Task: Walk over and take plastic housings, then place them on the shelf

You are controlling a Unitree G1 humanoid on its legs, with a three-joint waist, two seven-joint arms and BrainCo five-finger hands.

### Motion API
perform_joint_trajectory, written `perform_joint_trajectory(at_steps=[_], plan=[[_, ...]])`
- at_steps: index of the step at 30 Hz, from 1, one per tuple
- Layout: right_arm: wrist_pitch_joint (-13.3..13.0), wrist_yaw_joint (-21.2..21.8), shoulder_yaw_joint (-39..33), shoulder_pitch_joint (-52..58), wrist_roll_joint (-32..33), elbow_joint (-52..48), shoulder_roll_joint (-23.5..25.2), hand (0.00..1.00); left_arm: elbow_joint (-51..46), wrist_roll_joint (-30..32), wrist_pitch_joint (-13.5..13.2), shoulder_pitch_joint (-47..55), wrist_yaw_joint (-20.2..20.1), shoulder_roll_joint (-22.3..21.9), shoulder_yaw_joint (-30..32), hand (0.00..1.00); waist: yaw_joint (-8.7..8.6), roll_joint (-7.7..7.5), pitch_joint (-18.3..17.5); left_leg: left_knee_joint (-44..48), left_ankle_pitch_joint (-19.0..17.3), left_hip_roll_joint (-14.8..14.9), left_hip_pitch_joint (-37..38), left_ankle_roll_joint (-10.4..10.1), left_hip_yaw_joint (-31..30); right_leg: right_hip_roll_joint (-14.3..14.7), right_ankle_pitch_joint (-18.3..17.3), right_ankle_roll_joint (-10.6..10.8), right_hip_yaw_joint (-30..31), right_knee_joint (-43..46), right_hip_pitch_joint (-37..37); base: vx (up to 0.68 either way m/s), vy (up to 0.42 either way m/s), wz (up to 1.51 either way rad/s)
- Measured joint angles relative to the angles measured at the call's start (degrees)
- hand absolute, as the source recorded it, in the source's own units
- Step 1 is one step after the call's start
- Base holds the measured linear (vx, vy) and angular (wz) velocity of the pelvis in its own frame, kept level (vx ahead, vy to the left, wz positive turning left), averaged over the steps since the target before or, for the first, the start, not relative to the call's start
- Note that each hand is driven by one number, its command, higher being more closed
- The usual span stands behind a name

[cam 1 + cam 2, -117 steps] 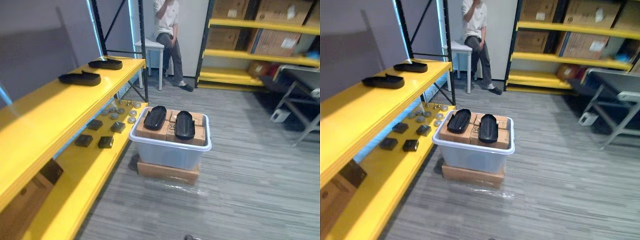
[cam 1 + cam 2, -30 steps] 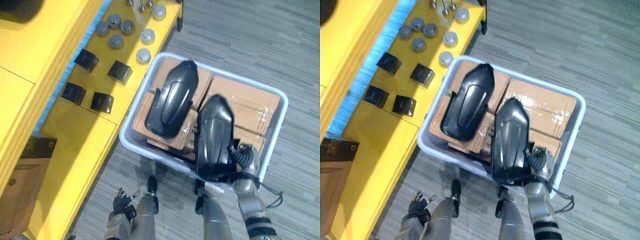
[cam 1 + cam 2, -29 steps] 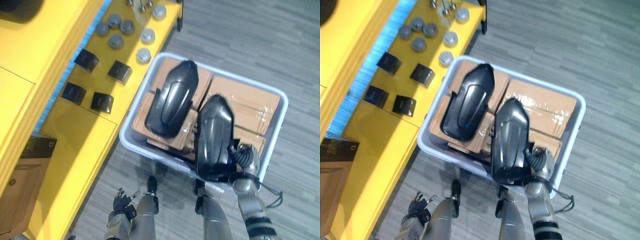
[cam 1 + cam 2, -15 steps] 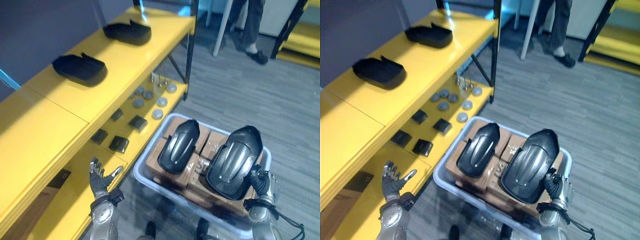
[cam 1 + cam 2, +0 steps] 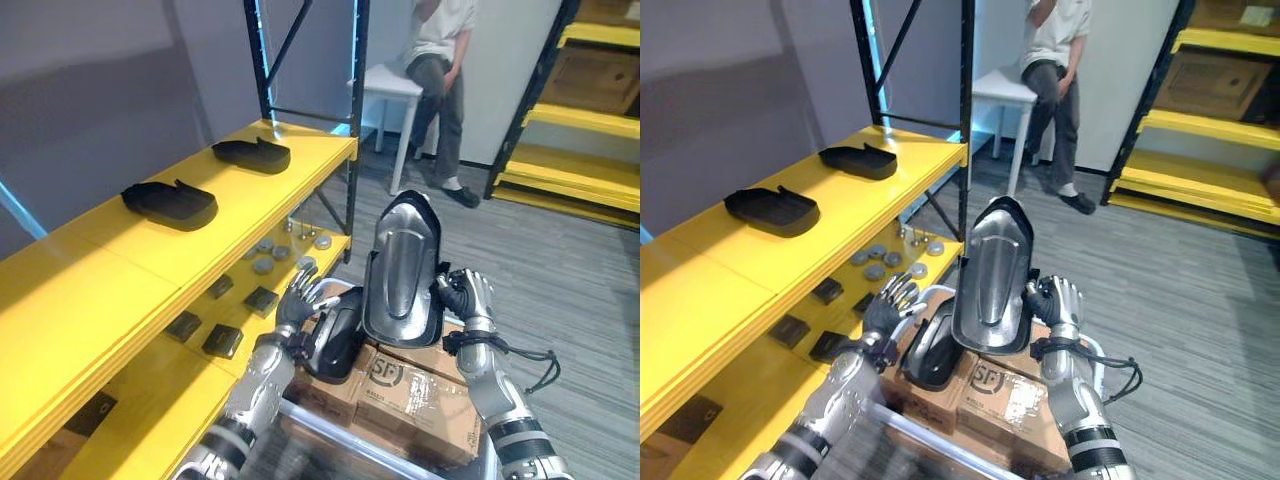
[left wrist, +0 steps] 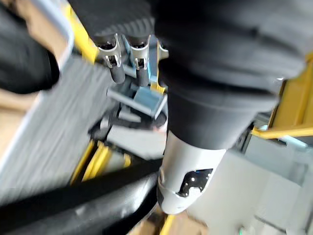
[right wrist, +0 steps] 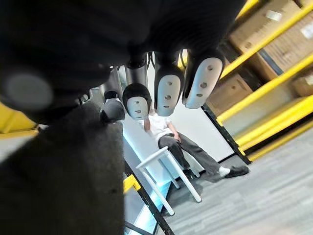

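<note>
Housing [image 5: 402, 270] up off the boxes [image 5: 420, 395]!
Now upright in right hand [image 5: 468, 298], fingers clenched on its edge; left hand [image 5: 303, 300] fingers released at second housing [image 5: 335, 342]; shelf [image 5: 140, 255] next, likely.

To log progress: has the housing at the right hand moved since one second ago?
Yes. The housing lay flat on the cardboard boxes beside the other housing; now the right hand holds it upright, raised above them.
</note>
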Motion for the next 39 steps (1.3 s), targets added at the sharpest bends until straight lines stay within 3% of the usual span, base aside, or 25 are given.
perform_joint_trajectory(at_steps=[5,12,22,26,30,31,39], plan=[[0.0,0.7,3.8,-2.8,-2.5,0.1,-1.0,1.00,1.6,-5.3,1.7,-5.3,-1.9,0.7,-3.9,0.00,-1.07,-0.05,-0.1,-0.3,0.0,0.0,0.4,0.0,0.9,0.2,0.9,0.1,1.0,-1.2,0.2,0.01,0.024,-0.10],[0.0,0.1,7.7,-3.9,-4.6,0.1,-1.0,1.00,6.4,-8.5,2.6,-8.6,-0.6,1.2,-6.8,0.00,-1.38,-0.08,-0.1,-0.6,-0.1,0.0,0.8,-0.1,1.1,0.3,1.1,0.0,1.2,-1.7,0.6,0.04,0.033,-0.01],[0.2,-0.9,18.0,-3.9,-6.5,-0.8,0.1,1.00,16.0,-6.3,5.2,-9.6,5.9,-0.3,-10.4,0.00,-1.34,-0.31,-0.2,-0.8,-0.2,0.4,1.3,-0.3,2.2,0.7,1.2,-0.1,1.9,-1.8,0.5,0.02,0.033,-0.04],[0.2,-0.9,19.6,-3.8,-6.4,-2.2,1.7,1.00,16.9,-6.5,5.0,-9.6,9.3,-1.6,-9.9,0.00,-1.36,-0.42,-0.2,-0.9,-0.3,0.7,1.3,-0.4,2.6,1.0,1.2,-0.1,2.4,-1.8,0.2,0.03,0.027,-0.07],[0.2,-2.0,20.5,-3.8,-6.1,-2.7,1.7,1.00,17.5,-7.6,3.0,-9.6,13.3,-4.1,-7.3,0.00,-1.35,-0.75,-0.3,-1.2,-0.3,0.7,1.6,-0.4,3.1,1.0,1.3,-0.2,2.8,-1.8,0.0,0.03,0.044,-0.06],[0.2,-2.4,20.5,-3.8,-6.0,-2.8,1.8,1.00,17.7,-8.5,1.9,-9.6,14.7,-5.2,-6.3,1.00,-1.35,-0.93,-0.4,-1.3,-0.3,0.7,1.6,-0.4,3.1,1.0,1.3,-0.2,2.8,-1.8,0.0,0.03,0.047,-0.02],[-0.7,-4.2,22.4,-3.6,-4.2,-3.3,2.2,1.00,19.4,-15.7,-1.8,-9.4,17.2,-7.0,0.3,1.00,-1.41,-1.10,-0.4,-1.7,-0.3,0.8,2.3,-0.4,3.9,1.2,1.3,-0.2,3.8,-1.8,0.0,0.02,0.045,-0.06]])
